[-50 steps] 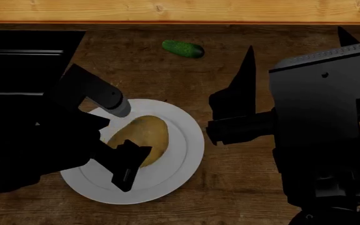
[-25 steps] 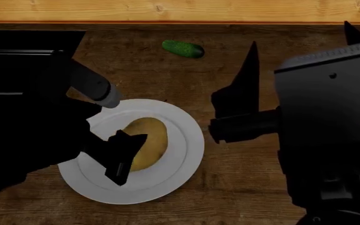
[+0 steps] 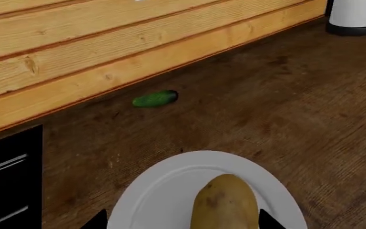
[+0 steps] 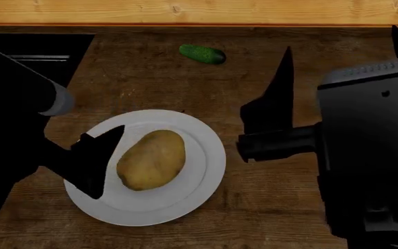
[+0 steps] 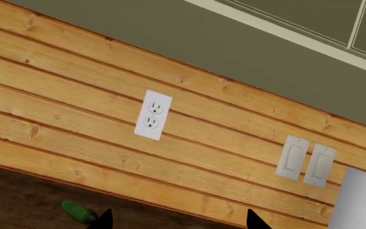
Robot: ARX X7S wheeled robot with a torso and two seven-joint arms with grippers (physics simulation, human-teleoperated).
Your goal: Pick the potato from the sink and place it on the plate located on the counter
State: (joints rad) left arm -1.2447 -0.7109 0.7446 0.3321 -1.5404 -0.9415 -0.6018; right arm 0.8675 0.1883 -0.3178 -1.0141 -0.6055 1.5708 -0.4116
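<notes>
The tan potato (image 4: 151,160) lies on the white plate (image 4: 211,155) on the dark wood counter (image 4: 254,88). My left gripper (image 4: 109,162) is open and empty just left of the potato, over the plate's left rim, not touching the potato. In the left wrist view the potato (image 3: 226,204) lies on the plate (image 3: 157,195) between the open fingertips of my left gripper (image 3: 181,223). My right gripper (image 4: 341,41) is open and empty, held high right of the plate. The black sink (image 4: 40,46) is at the far left.
A small green cucumber (image 4: 202,54) lies on the counter near the wooden back wall (image 4: 199,11). It also shows in both wrist views (image 3: 156,98) (image 5: 78,212). A white canister (image 3: 358,14) stands far right. An outlet (image 5: 153,115) is on the wall.
My left gripper has let go of the potato and drawn back to the left, off it. The potato stays on the plate. My right arm has drifted slightly right.
</notes>
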